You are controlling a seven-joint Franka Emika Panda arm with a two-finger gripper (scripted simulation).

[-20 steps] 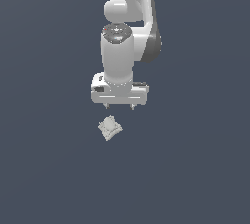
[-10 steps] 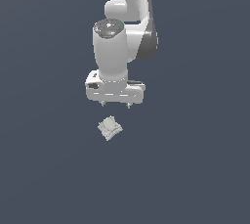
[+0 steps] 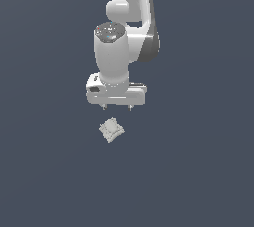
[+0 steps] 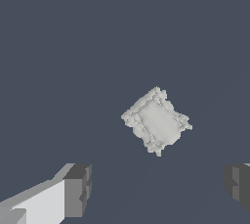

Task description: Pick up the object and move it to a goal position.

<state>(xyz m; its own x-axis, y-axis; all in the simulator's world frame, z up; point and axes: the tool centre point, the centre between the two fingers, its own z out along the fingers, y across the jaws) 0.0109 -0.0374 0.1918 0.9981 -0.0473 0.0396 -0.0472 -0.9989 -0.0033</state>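
Observation:
The object (image 3: 111,130) is a small pale grey-white lumpy square with ridged edges, lying flat on the dark grey floor. It also shows in the wrist view (image 4: 156,121). My gripper (image 3: 117,107) hangs on the white arm just above it and slightly towards the exterior view's right, apart from it. The jaws stand wide open and empty. In the wrist view the two dark fingertips (image 4: 78,190) stand far apart, with the object ahead of the gap between them, and the gripper (image 4: 158,186) holds nothing.
The white arm (image 3: 129,28) rises from the gripper to the top of the exterior view. A plain dark grey floor (image 3: 198,171) surrounds everything.
The gripper has moved towards the exterior view's left and a little lower, closer to the object. The object has not moved. The jaws stay open.

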